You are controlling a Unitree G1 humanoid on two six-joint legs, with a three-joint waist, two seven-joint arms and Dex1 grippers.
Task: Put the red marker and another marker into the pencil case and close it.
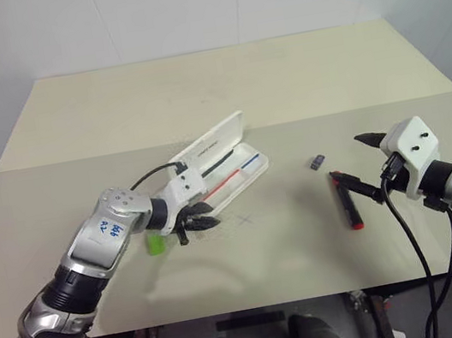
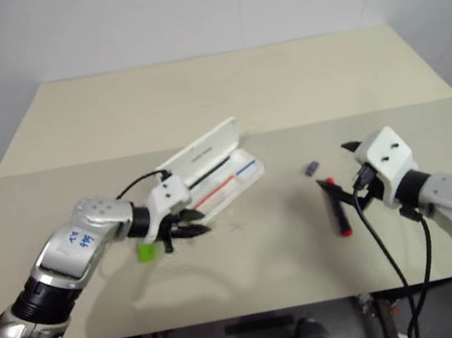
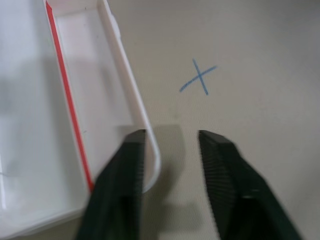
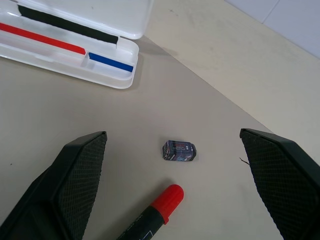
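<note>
Pencil case lies lid-up to receive markers — left gripper, partly closed and empty, straddles its near rim; right gripper, wide open and empty, hovers above the red marker.

My four views: head pair high over the table, wrist cameras down low.

My two head eyes look forward and down over the whole table, sharing nearly the same scene (slightly offset sideways). My left wrist camera sits very close to the pencil case corner; my right wrist camera looks leftward across the table, also catching the case with the red marker nearest.
</note>
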